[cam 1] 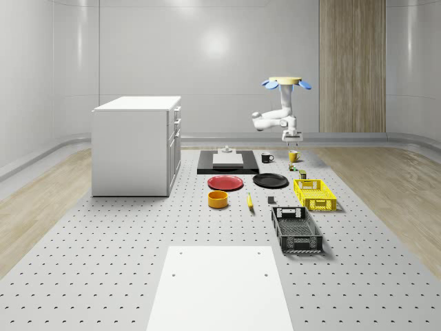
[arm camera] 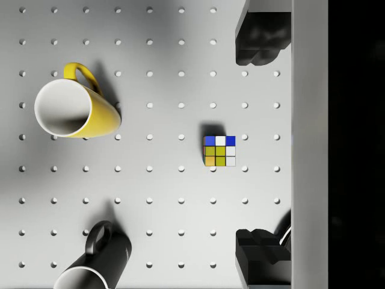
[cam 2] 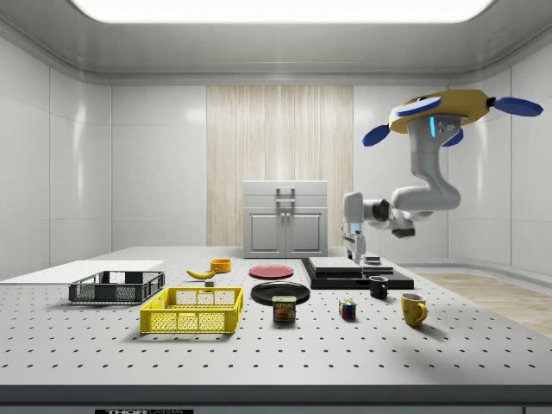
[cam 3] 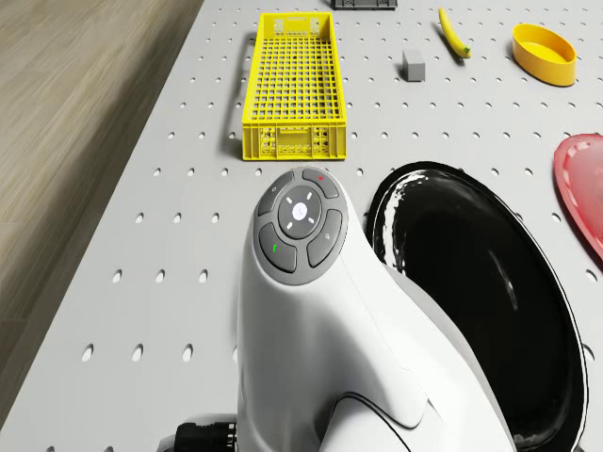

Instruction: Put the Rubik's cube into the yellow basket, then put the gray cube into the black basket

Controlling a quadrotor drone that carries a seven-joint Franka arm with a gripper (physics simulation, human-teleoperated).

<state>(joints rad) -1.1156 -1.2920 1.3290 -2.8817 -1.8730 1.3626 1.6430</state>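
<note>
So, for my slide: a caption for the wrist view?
Open pincer above the Rubik's cube, beside a yellow mug and a black mug.

This is a simulated robotics lab or test room rather than a home. A wide grey bench point(cam 1: 103, 241) with a regular grid of holes, like an optical breadboard, covers most of the floor area, and household props are laid out across it as test items: a yellow basket point(cam 1: 315, 194), a black basket point(cam 1: 296, 229), a red plate point(cam 1: 226, 183), a black plate point(cam 1: 270, 181), mugs point(cam 2: 413, 308) and a banana point(cam 2: 201, 273). A white cabinet point(cam 1: 134, 145) with drawers stands alone on it. Around it are smooth pale curved walls point(cam 1: 207, 62), one wood-slat panel point(cam 1: 351, 65), a strip of wooden floor point(cam 1: 34, 207) and a bright ceiling light panel point(cam 2: 276, 9). A drone point(cam 2: 448, 112) carrying an arm hovers above the bench's far end.
</note>
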